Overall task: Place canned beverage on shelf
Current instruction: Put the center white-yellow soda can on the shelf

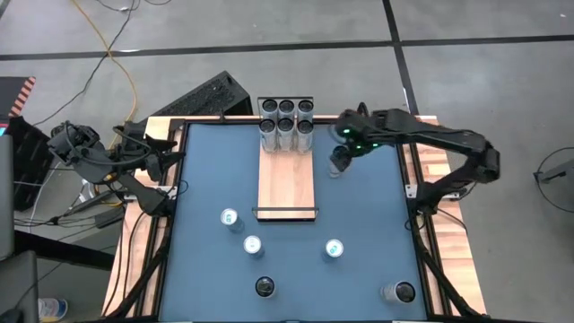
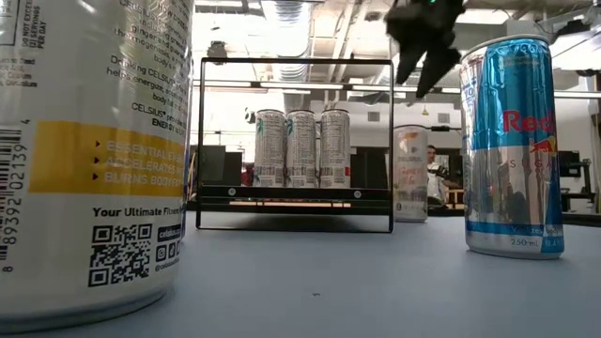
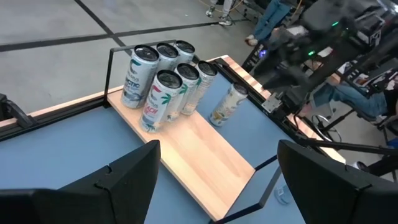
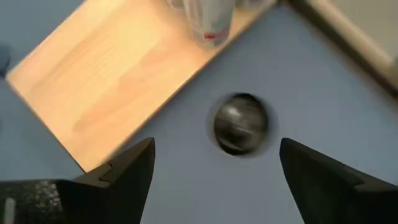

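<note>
Cans lie scattered over the lower half of the high view: three pale-topped ones (image 1: 230, 217), (image 1: 253, 245), (image 1: 334, 248) in a loose row below the shelf, a dark-topped one (image 1: 265, 286) near the bottom edge, and another dark-topped can (image 1: 400, 292) at lower right. None of them blocks the open stretch of board. One more can (image 1: 338, 162) stands upright on the bench just right of the shelf, in the upper middle of the frame, and the right gripper (image 1: 343, 149) hangs directly over it with its fingers spread wide, clear of the can on both sides. The left gripper (image 1: 176, 161) waits at the upper left bench edge, fingers also spread, holding nothing.

The bench (image 1: 359, 211) is matte blue with pale wooden strips along its sides, standing on a grey concrete floor crossed by dark lines and a yellow cable. In the low view the room behind shows ceiling lights and a seated person (image 2: 433, 172).

The shelf (image 1: 287, 184) runs up the middle of the high view; six tall cans (image 1: 286, 123) stand packed two by three at its far end, the nearer part bare.
</note>
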Tool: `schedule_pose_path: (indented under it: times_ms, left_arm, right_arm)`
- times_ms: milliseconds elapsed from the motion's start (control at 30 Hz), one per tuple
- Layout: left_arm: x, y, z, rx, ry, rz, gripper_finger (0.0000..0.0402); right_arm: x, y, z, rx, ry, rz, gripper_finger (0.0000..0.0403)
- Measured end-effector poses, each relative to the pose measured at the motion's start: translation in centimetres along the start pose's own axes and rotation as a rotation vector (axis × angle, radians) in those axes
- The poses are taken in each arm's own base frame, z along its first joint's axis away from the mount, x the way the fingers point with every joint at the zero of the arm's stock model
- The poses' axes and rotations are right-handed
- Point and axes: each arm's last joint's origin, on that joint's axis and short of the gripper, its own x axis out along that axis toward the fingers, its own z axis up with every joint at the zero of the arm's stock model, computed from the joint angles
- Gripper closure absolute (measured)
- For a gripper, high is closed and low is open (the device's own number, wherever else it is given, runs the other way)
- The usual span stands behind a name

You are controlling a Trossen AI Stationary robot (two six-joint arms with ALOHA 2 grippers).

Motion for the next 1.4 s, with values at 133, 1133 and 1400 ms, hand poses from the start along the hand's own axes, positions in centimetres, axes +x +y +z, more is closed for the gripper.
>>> schedule_pose_path:
  times_ms: [133, 1133, 1400]
  left_arm:
    - [0.0, 0.0, 0.0, -0.002, -0.001, 0.0, 0.0093]
    - [0.0, 0.2, 0.3, -0.082, -0.118, 0.058, 0.0093]
    - [0.0, 0.2, 0.3, -0.08, -0.125, 0.062, 0.0093]
  right_arm:
    - [-3.5, 0.0, -1.6, -0.386, -0.095, 0.039, 0.0074]
    - [4.1, -0.6, -0.3, -1.265, 0.084, 0.061, 0.0075]
    - [6.3, -1.1, 0.3, -1.357, 0.174, 0.038, 0.0075]
